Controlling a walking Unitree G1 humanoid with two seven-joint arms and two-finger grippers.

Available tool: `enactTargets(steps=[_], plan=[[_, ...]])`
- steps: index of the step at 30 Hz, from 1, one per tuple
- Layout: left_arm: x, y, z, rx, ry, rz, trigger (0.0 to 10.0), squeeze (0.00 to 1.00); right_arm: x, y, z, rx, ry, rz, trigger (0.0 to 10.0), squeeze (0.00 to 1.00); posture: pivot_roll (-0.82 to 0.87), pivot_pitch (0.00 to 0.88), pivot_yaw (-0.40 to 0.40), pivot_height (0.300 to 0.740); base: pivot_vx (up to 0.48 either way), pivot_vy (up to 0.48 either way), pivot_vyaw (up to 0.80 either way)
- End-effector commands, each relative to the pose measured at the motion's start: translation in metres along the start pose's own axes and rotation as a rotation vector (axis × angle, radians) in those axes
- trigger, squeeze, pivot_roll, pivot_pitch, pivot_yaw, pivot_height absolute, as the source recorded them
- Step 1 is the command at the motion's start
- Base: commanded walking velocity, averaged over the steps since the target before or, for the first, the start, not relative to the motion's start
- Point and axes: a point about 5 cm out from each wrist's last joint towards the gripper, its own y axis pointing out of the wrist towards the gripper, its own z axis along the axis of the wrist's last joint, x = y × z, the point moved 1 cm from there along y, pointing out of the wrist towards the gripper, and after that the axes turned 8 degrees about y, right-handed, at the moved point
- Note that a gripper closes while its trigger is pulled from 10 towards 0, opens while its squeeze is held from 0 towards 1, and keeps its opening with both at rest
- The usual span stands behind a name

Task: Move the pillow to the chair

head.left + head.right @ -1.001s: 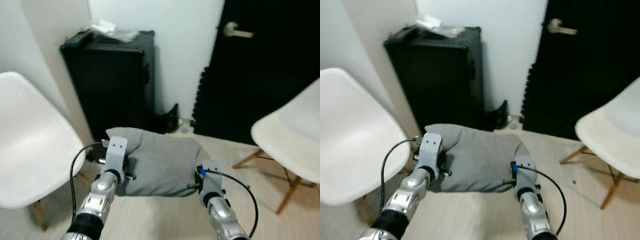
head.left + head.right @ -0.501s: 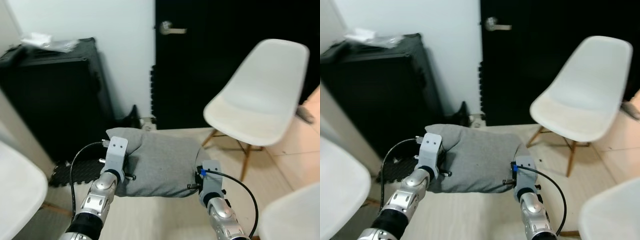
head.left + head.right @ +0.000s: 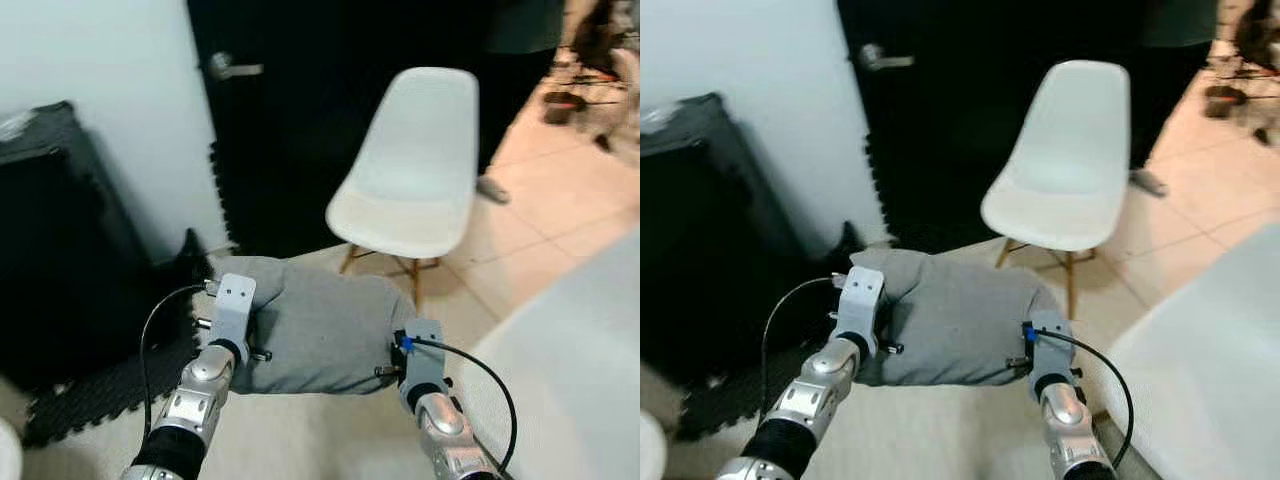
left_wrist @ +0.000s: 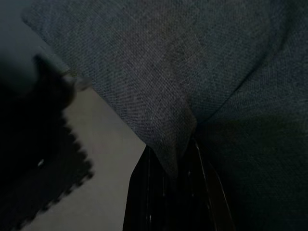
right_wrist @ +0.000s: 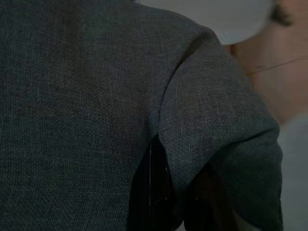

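Carrying the pillow toward the chair

I have the left gripper (image 3: pixel 243 335) and right gripper (image 3: pixel 398 358) each pinching an edge of the grey pillow (image 3: pixel 320 322), held before me; the chair (image 3: pixel 410 170) stands at one o'clock. Fabric-only grips could slip if I turn sharply.

Open floor (image 3: pixel 470 290) lies ahead to the white chair (image 3: pixel 410 170); black case (image 3: pixel 60 250) crowds the left.

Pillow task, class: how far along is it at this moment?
Done: the grey pillow is lifted, pinched at its edges by the left gripper and the right gripper. In hand: carrying it facing the white chair. Left: approach and set it on the seat, which holds no pillow.
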Motion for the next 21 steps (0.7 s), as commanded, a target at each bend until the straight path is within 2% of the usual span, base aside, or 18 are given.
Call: enactTargets(steps=[1, 6, 9, 21], plan=[[-0.0127, -0.0015, -0.0014, 0.008, 0.006, 0.068, 10.0, 0.00, -0.0024, -0.0016, -0.0043, -0.013, 0.001, 0.005, 10.0, 0.00, 0.07, 0.064, 0.047, 0.740, 0.000, 0.000, -0.80], [-0.0114, -0.0028, -0.0029, 0.007, -0.016, 0.071, 10.0, 0.00, -0.0050, -0.0010, -0.0043, -0.017, 0.023, 0.024, 10.0, 0.00, 0.07, 0.065, 0.045, 0.740, 0.000, 0.000, -0.76], [-0.0114, -0.0032, -0.0035, 0.007, -0.031, 0.075, 10.0, 0.00, -0.0081, -0.0001, -0.0054, -0.032, -0.020, 0.038, 10.0, 0.00, 0.08, 0.064, 0.044, 0.740, 0.000, 0.000, 0.00], [-0.0132, -0.0029, 0.0012, 0.030, -0.055, 0.075, 10.0, 0.00, -0.0119, 0.0018, -0.0008, -0.006, -0.020, 0.046, 10.0, 0.00, 0.08, 0.062, 0.049, 0.740, 0.000, 0.000, 0.00]])
